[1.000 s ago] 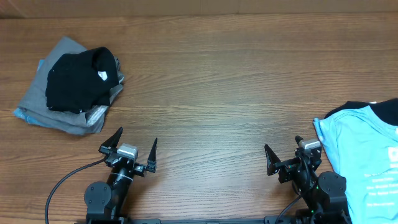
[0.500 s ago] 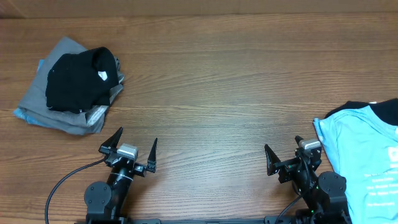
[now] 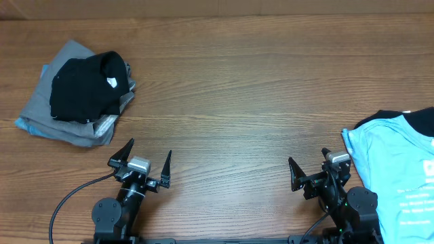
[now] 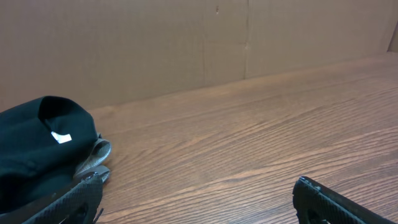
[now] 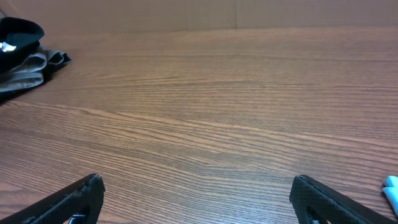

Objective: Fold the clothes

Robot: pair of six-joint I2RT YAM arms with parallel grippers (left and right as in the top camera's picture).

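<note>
A pile of clothes lies at the far left: a black garment [image 3: 88, 85] bunched on top of grey folded clothes [image 3: 51, 112]. The black garment also shows in the left wrist view [image 4: 37, 143] and small in the right wrist view [image 5: 18, 31]. A light blue T-shirt [image 3: 400, 176] with a dark collar lies flat at the right edge; a sliver of it shows in the right wrist view [image 5: 392, 185]. My left gripper [image 3: 141, 161] is open and empty near the front edge. My right gripper [image 3: 308, 166] is open and empty, just left of the blue shirt.
The wooden table [image 3: 237, 95] spans the whole view. A brown cardboard wall [image 4: 186, 43] stands behind its far edge. A black cable [image 3: 68, 203] trails from the left gripper.
</note>
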